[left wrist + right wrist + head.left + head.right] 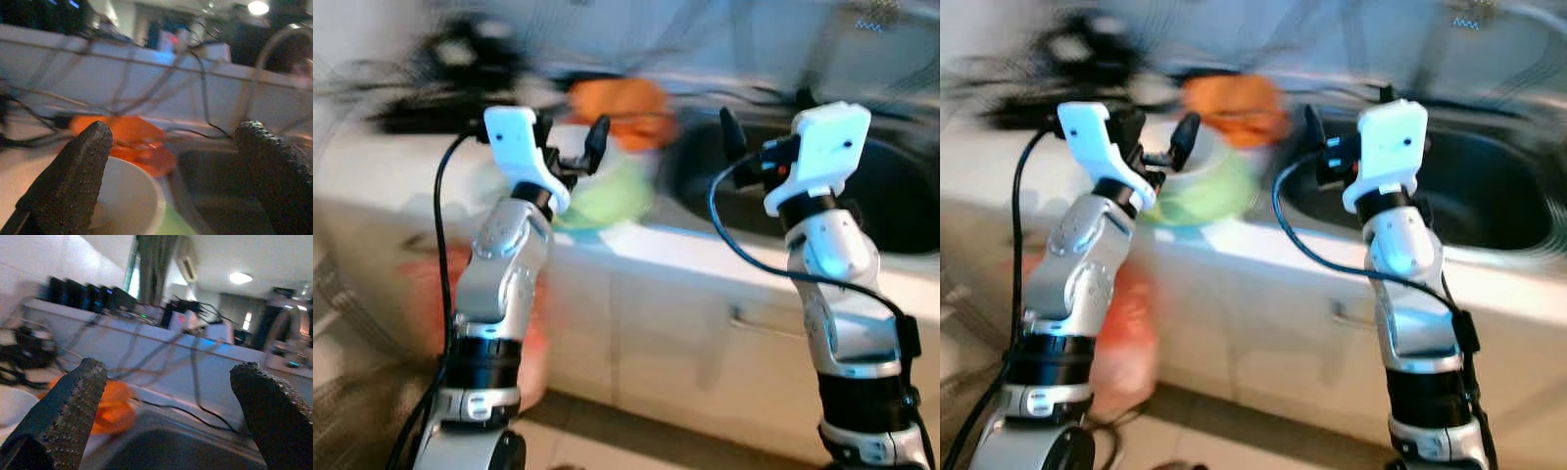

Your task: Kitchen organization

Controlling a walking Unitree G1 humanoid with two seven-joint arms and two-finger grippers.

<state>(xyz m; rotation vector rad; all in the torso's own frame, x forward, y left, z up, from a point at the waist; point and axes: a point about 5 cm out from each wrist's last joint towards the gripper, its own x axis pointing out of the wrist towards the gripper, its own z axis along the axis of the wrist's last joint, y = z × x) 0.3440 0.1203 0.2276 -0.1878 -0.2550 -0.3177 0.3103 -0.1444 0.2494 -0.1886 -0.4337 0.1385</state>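
The head views are blurred. Both arms are raised in front of a white kitchen counter [636, 245]. My left gripper [576, 145] is open and hovers just over a white bowl [128, 198], which rests on something pale green [619, 191]. Behind the bowl lies an orange item [622, 108]. My right gripper [766, 122] is open too, with nothing between its fingers, and it is held over the near left part of the dark sink [1474, 186].
White cabinet doors [705, 333] with a handle run under the counter. Black cables and dark gear [450, 69] clutter the counter's back left. A reddish-orange shape [1126, 333] sits low beside the cabinet. A curved tap [281, 36] rises behind the sink.
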